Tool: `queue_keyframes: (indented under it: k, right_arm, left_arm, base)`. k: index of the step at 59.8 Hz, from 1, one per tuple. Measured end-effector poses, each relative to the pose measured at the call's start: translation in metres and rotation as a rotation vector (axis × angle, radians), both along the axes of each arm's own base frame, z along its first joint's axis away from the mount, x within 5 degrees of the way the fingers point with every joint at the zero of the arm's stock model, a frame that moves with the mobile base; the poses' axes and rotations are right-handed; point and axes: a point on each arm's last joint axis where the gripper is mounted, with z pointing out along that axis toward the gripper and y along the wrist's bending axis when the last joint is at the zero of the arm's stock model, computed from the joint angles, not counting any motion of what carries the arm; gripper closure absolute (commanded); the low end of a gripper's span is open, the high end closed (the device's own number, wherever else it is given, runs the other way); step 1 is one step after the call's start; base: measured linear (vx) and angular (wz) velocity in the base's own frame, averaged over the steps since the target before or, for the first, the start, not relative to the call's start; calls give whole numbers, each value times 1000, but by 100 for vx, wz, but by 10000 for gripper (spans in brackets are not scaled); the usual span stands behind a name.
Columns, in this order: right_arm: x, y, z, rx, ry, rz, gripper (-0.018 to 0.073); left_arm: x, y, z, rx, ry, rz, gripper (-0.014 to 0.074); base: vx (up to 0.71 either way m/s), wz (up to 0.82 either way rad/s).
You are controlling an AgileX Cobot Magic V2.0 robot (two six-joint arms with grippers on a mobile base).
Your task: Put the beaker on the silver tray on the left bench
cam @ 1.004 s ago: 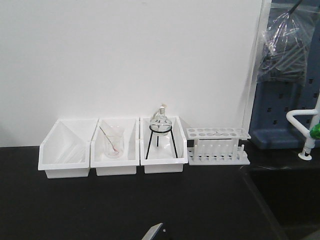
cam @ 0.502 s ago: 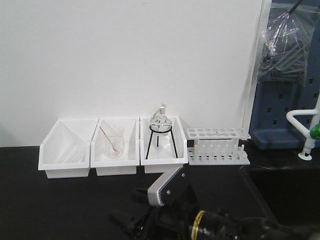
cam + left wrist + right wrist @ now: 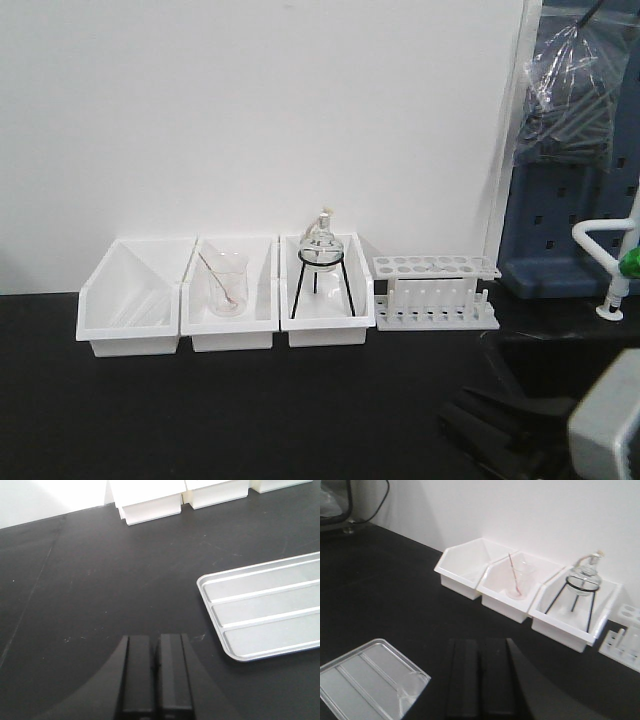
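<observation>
Sitting on the right-hand corner of the tray [image 3: 365, 680], at the lower left of the right wrist view, the beaker [image 3: 413, 688] shows as a small clear glass shape just inside the rim. The tray lies flat on the black desk [image 3: 385, 595], its ribbed grey floor running off the bottom edge of the frame. In the left wrist view the tray [image 3: 265, 610] fills the right side and is cut off by the frame edge, so the beaker's corner is out of sight there.

The right fingers [image 3: 465, 680] rise from the bottom centre of their view, just right of the tray, pressed together and gripping nothing. The left fingers [image 3: 140, 670] are likewise clamped together and empty, at the bottom centre of their view, left of the tray and over bare desk.

Three white bins [image 3: 228, 300] stand in a row against the white wall at mid-frame in the front view. The left one looks empty; the middle one holds a larger beaker [image 3: 227, 285] with a thin rod [image 3: 220, 280] leaning in it; the right one holds a round flask [image 3: 322, 248] on a black tripod [image 3: 322, 285]. A white rack [image 3: 436, 292] stands just right of the bins. A white tap [image 3: 600, 235] shows at the right edge, and part of an arm [image 3: 605, 430] fills the lower right corner.
</observation>
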Motion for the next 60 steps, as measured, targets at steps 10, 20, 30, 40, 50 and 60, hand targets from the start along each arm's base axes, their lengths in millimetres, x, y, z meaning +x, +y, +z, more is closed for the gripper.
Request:
queue_keyframes:
  k: [10,20,30,40,50,60]
  right_arm:
    - [-18,-15,-13,-5,-7,-33,571]
    - [-24,-20,-21,-9,-3,-36,571]
    - [-25,-20,-28,-22,14,-36,571]
    - [-25,-20,-28,-5,25,-40,571]
    - [-23,-24,-30,95,124,-116,571]
    - [-28,-33,-45,31,270,-192,571]
  left_arm:
    - [0,0,0,0,0,0,595]
    - [0,0,0,0,0,0,595]
    - [0,0,0,0,0,0,595]
    - [0,0,0,0,0,0,595]
    - [0,0,0,0,0,0,595]
    - [0,0,0,0,0,0,595]
  base:
    - [0,0]
    - [0,0]
    - [0,0]
    - [0,0]
    - [0,0]
    - [0,0]
